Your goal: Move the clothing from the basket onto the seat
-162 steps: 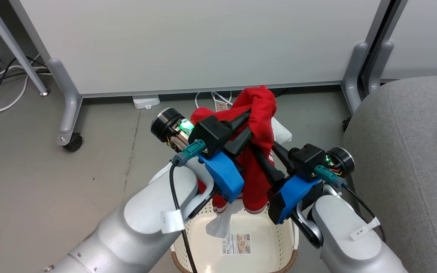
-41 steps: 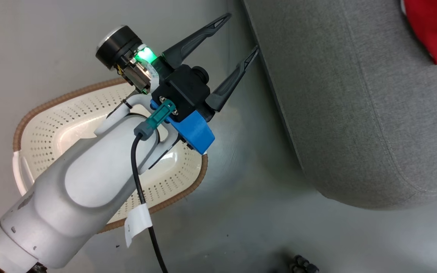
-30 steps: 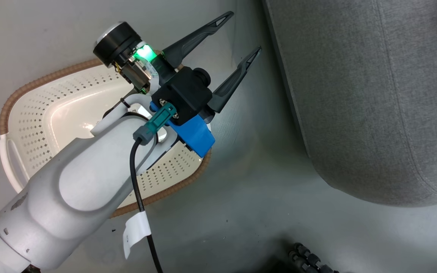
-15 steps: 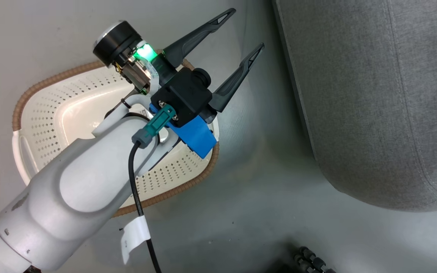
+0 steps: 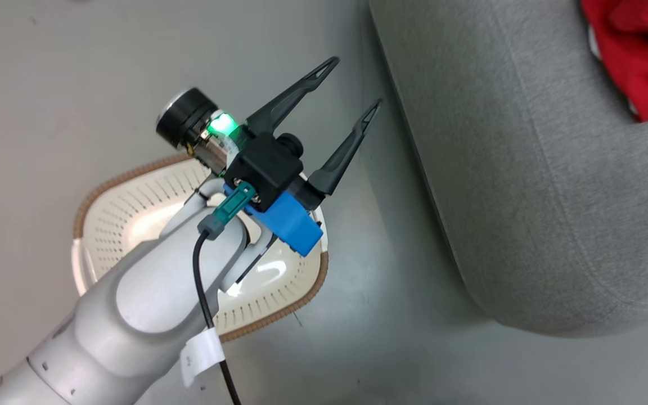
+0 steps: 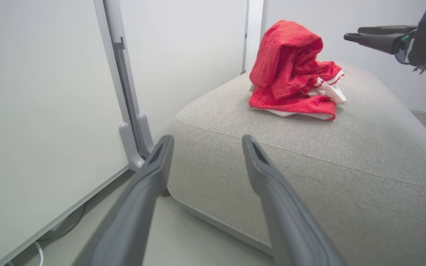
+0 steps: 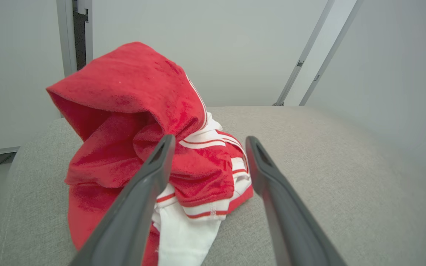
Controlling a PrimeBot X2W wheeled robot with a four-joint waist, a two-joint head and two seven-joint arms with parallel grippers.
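The clothing (image 7: pixel 142 122) lies heaped on the seat (image 7: pixel 327 166) just ahead of the right claw (image 7: pixel 209 139), which stands spread and empty, tips close to the red folds; the left claw (image 5: pixel 355 80), also spread and empty, hangs short of the seat with the pile well beyond its tips. I judge the right claw should back straight off without snagging cloth; the basket (image 5: pixel 307 292), beneath the left forearm (image 5: pixel 149 292), looks bare where visible, so check its hidden part

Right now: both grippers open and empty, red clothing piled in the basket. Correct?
Wrong place. The left wrist view shows the clothing piled on the seat; the part of the basket visible in the head view holds no garment. The left gripper and right gripper are open and empty, as stated.
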